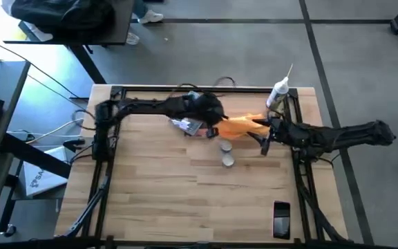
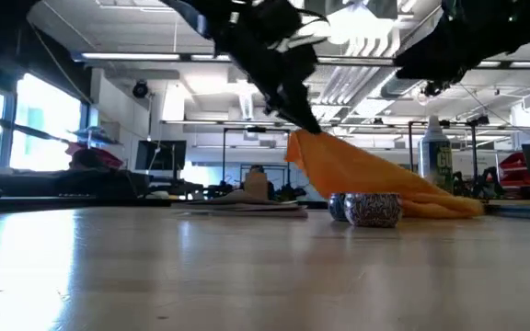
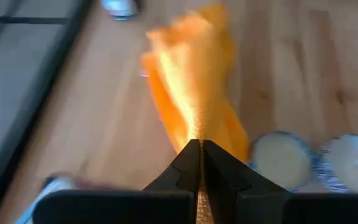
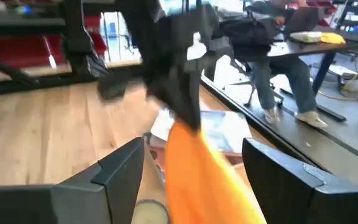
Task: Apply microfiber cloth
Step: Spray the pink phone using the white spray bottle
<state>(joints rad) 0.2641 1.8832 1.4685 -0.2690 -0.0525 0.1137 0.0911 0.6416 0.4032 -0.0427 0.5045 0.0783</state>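
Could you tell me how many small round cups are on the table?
2. One cup sits just below the orange cloth held by the left gripper; the other cup is right beside it, nearer the table's front. In the low view they overlap.

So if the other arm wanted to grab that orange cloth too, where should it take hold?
Probably the low far end. The left gripper is shut on one end of the microfiber cloth, lifting it, and the rest slopes down to the table by the spray bottle. The right gripper, open, could close on that end from above.
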